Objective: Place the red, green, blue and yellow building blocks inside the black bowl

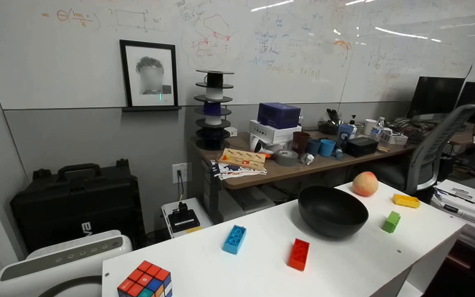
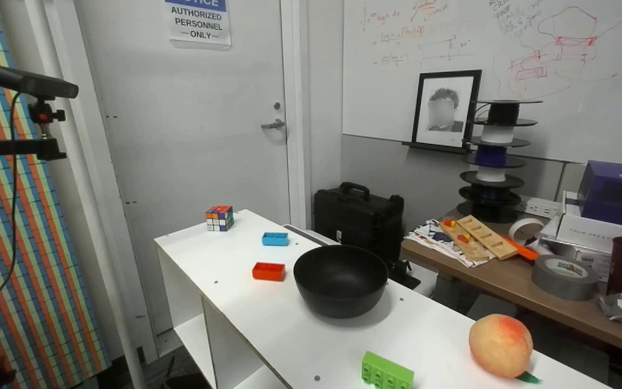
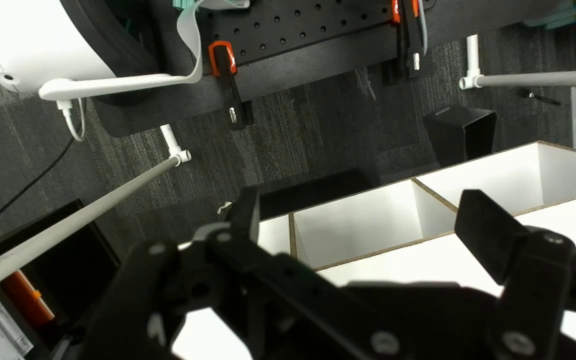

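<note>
Near black bowl (image 1: 332,213), red block (image 1: 299,255); blue block (image 1: 234,239) farther out, same side; green block (image 1: 391,222), then yellow block (image 1: 406,201), opposite side. Likely light, stiff, slick plastic: pinch by long sides. Gripper (image 3: 359,212) spread wide, holding nothing.

red block (image 1: 299,254), blue block (image 1: 234,239), green block (image 1: 391,222), yellow block (image 1: 406,201), black bowl (image 1: 333,214), white tabletop (image 1: 268,247), cube (image 2: 220,218) in multicoloured squares
</note>
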`<state>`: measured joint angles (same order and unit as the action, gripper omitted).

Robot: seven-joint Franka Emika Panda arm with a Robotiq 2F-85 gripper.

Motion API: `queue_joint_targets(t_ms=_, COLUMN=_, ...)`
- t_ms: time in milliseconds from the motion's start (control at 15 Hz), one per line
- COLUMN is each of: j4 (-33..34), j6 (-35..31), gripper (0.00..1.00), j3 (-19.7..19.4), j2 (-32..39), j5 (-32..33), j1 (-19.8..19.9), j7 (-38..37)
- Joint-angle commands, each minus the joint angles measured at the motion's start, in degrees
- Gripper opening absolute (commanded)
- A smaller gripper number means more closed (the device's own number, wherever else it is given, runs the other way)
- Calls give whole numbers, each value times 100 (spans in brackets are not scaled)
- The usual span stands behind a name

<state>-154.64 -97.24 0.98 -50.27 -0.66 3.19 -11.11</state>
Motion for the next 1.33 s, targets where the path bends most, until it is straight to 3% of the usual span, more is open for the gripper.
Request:
queue_joint_targets(t_ms=0, j4=9, j6=9, gripper=100, j3=32, j2=3, j5=-22, j1=42, j7=28)
queue_joint_targets(t_ms=867, j4=9, j6=9, gripper=100, j3=32, j2=3, j5=-22, j1=42, j7=28)
queue_joint_targets(t_ms=1267, j4=259, j6=-1281, gripper=100, j3=347, j2=1037, j5=-43, j1=59, j7=-501)
